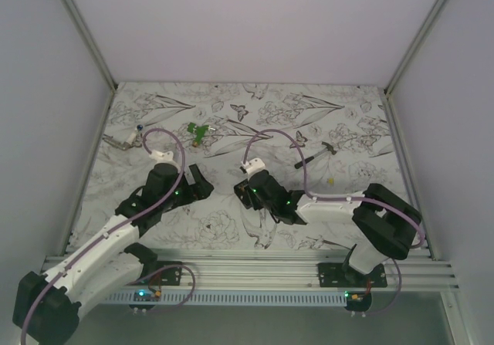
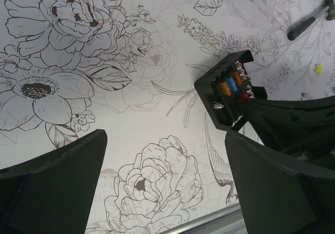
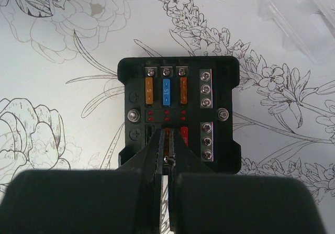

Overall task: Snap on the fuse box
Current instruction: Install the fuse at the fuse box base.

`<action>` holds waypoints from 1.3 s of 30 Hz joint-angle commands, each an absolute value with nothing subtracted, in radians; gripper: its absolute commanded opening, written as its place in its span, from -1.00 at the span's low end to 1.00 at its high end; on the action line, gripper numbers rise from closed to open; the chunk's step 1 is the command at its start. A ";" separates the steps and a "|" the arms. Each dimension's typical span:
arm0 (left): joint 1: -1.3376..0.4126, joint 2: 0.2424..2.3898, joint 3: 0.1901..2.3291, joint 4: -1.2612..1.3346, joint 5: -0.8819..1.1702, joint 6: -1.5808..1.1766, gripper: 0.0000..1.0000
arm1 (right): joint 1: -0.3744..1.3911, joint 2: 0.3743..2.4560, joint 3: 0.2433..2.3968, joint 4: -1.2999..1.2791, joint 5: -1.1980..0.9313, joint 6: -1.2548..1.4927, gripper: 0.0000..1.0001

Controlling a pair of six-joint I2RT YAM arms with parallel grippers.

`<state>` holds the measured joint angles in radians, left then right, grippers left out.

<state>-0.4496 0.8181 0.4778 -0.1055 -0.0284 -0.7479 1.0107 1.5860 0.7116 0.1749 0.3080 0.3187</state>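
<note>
- The fuse box (image 3: pixel 178 95) lies flat on the floral-print sheet (image 3: pixel 52 40), mid-table. It is a square black plastic housing with its face uncovered.
- Its near edge is hidden behind the right gripper (image 3: pixel 166 156).
- Visible inside are orange and blue blade fuses, one red fuse and silver screw terminals.
- The right gripper's fingers are clenched together, tips on the lower fuse row. Whether they pinch anything cannot be told.
- The left gripper (image 2: pixel 165 134) is released, jaws spread wide over bare sheet and clear of the box.
- A transparent plastic piece (image 3: pixel 293 19) is cut off at the frame edge, and its outline is hard to make out.
- A small hammer (image 2: pixel 309 17) lies beyond, partly cropped.
</note>
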 commanded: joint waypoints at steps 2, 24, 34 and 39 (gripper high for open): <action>-0.442 0.848 0.484 -0.116 -0.010 -0.729 0.99 | 1.009 1.653 0.685 0.040 0.271 0.324 -1.00; -0.440 0.911 0.502 -0.132 0.015 -0.656 0.99 | 1.020 1.596 0.639 0.018 0.328 0.376 -1.00; -0.440 0.897 0.502 -0.134 0.010 -0.656 0.99 | 1.033 1.575 0.579 0.105 0.377 0.349 -0.91; -0.440 0.906 0.503 -0.135 0.000 -0.648 0.99 | 1.032 1.575 0.613 0.107 0.389 0.337 -0.77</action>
<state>-0.4496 0.9028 0.4801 -0.1093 0.0235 -0.6704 1.0298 1.5414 0.6308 0.2478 0.3576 0.3508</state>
